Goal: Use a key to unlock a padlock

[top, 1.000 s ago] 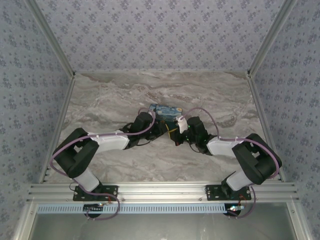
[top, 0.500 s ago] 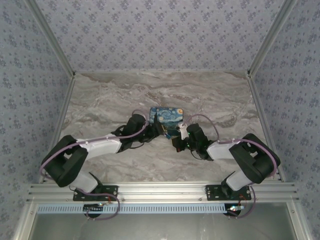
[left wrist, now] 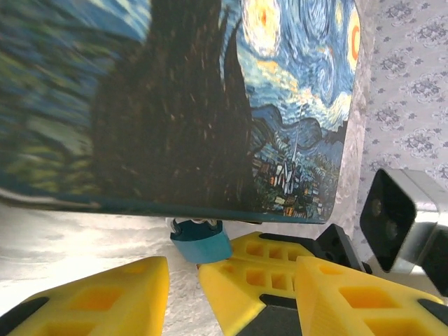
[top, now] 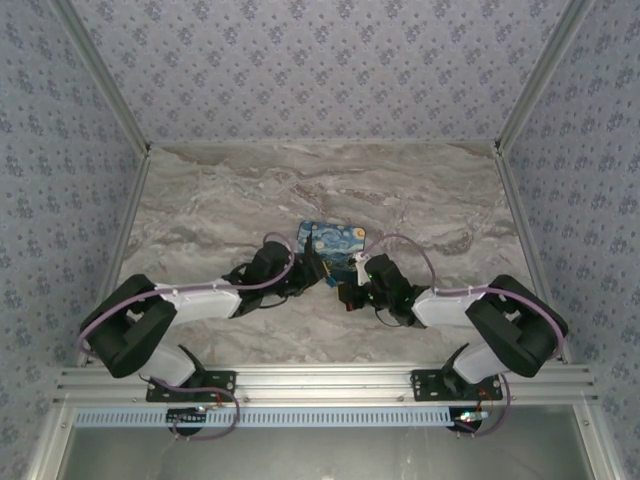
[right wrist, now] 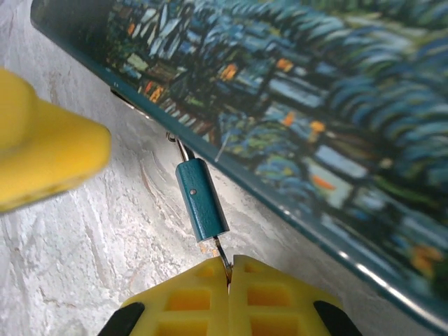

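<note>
Work surface: a table (top: 230, 190) with a grey-white marble-pattern top; it is enclosed by three walls, rear (top: 320, 70), left (top: 50, 180) and right (top: 600, 180), all papered in pale blue-grey with a small repeating floral print; slanted metal posts (top: 103, 75) stand at the rear corners; aluminium rails (top: 320, 380) run along the near edge, above a pale slotted strip (top: 320, 417); lighting is even and diffuse.
</note>
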`<state>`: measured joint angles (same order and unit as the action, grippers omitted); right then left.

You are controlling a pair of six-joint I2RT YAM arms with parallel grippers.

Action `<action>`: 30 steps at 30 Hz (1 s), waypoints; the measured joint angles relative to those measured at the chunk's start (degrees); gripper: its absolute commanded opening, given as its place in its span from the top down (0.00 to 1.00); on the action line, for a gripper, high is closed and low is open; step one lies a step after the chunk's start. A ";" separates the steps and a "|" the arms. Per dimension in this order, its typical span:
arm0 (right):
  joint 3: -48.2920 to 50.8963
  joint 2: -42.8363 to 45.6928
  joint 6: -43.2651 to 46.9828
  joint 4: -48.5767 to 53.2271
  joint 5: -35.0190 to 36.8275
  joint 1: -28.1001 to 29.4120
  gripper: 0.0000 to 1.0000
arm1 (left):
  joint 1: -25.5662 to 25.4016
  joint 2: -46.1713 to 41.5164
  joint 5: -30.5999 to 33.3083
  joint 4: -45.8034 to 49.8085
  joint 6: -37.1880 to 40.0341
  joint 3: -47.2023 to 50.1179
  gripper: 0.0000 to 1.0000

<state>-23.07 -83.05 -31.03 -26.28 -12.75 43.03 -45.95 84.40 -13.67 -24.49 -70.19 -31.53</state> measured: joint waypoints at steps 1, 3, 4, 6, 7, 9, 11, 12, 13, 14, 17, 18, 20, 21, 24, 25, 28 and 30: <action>0.11 0.50 -1.29 0.39 0.26 0.15 1.00 | -0.31 0.76 0.02 -0.72 -0.50 0.00 0.50; 0.42 1.38 -3.06 1.18 0.94 0.55 1.00 | -0.81 2.12 0.26 -1.95 -1.46 0.00 0.48; 0.48 1.84 -3.82 1.55 1.25 0.76 1.00 | -1.07 2.64 0.57 -2.45 -1.92 0.07 0.47; 0.55 2.34 -5.01 1.97 1.57 0.92 1.00 | -1.36 3.39 1.03 -2.97 -2.58 0.09 0.47; 0.55 2.45 -5.66 2.12 1.64 1.01 1.00 | -1.42 3.80 1.09 -3.28 -2.91 0.09 0.47; 0.55 2.49 -6.73 2.34 1.60 1.01 1.00 | -1.42 4.70 1.09 -4.42 -3.43 0.09 0.47; 0.55 2.49 -8.02 2.60 1.55 1.03 1.00 | -1.49 5.84 1.09 -5.79 -4.26 0.09 0.47; 0.55 2.49 -8.59 2.69 1.46 1.07 1.00 | -1.60 6.21 1.09 -6.12 -4.52 0.09 0.47; 0.55 2.49 -9.25 2.78 1.46 1.14 1.00 | -1.77 6.58 1.09 -6.43 -4.90 0.09 0.47; 0.55 2.49 -10.03 2.82 1.44 1.22 1.00 | -2.01 6.95 1.07 -6.88 -5.11 0.09 0.48; 0.55 2.49 -11.96 2.82 1.42 1.40 1.00 | -2.49 7.82 1.07 -8.50 -5.57 0.09 0.50; 0.55 2.49 -12.50 2.82 1.42 1.40 1.00 | -2.58 8.02 1.09 -8.85 -5.68 0.09 0.51; 0.52 2.49 -13.84 2.80 1.40 1.40 1.00 | -2.71 8.41 1.09 -9.75 -6.01 0.07 0.53; 0.52 2.51 -14.43 2.78 1.40 1.40 1.00 | -2.82 8.66 1.09 -10.16 -6.10 0.07 0.54; 0.52 2.51 -16.11 2.78 1.36 1.38 1.00 | -2.97 9.40 1.11 -11.02 -6.29 -0.31 0.56; 0.52 2.54 -16.63 2.78 1.38 1.38 1.00 | -2.97 9.70 1.16 -11.41 -6.38 -0.48 0.56; 0.50 2.71 -18.14 2.80 1.42 1.38 1.00 | -3.08 10.34 1.36 -12.02 -6.43 -0.79 0.56; 0.42 2.80 -18.82 2.95 1.40 1.38 1.00 | -3.19 10.51 1.51 -12.26 -6.43 -0.81 0.53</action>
<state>-22.65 -80.25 -49.84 -23.33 -11.35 44.40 -49.15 94.91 -12.16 -36.75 -76.62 -32.34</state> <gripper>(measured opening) 0.065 0.447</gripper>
